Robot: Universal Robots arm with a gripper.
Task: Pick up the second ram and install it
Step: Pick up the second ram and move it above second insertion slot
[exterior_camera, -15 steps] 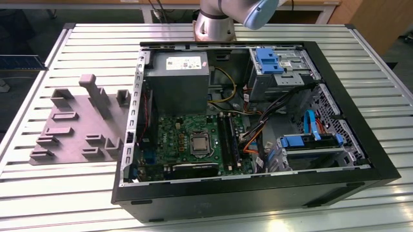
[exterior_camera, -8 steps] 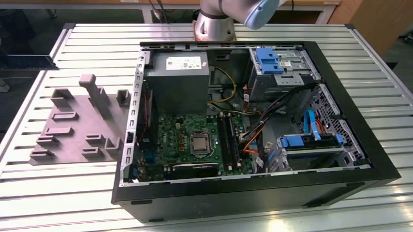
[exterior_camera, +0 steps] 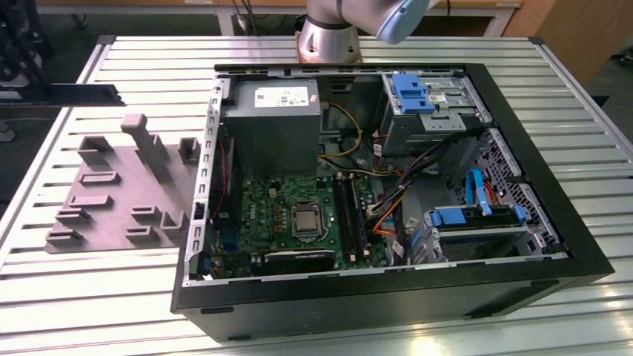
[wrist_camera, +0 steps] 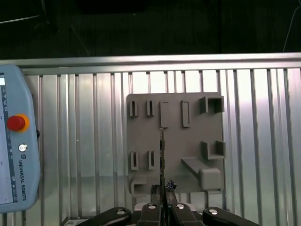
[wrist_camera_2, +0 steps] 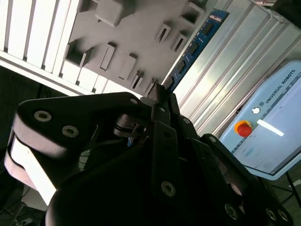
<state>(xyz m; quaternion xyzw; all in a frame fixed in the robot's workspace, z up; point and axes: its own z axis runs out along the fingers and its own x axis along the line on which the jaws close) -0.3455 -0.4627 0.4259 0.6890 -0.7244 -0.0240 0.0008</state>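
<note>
My gripper (wrist_camera: pixel 161 194) is shut on the second ram (wrist_camera: pixel 161 155), which I see edge-on as a thin dark line reaching out from the fingers over the grey fixture plate (wrist_camera: pixel 193 141). In the second wrist view the ram (wrist_camera_2: pixel 197 42) shows its blue face with dark chips, running from the gripper (wrist_camera_2: pixel 157 96) out past the fixture plate (wrist_camera_2: pixel 122 33). In the exterior view the open computer case (exterior_camera: pixel 396 297) lies on the table, with its green motherboard (exterior_camera: pixel 262 200) and long black memory slots (exterior_camera: pixel 351 211) exposed.
The fixture plate (exterior_camera: pixel 118 193) with its raised blocks lies at the exterior view's left of the case. A teach pendant (wrist_camera: pixel 14 155) with a red button (wrist_camera_2: pixel 242 128) rests on the ribbed metal table (wrist_camera: pixel 263 141). Cables (exterior_camera: pixel 396 208), drive bays (exterior_camera: pixel 431 104) and a power supply (exterior_camera: pixel 272 119) crowd the case.
</note>
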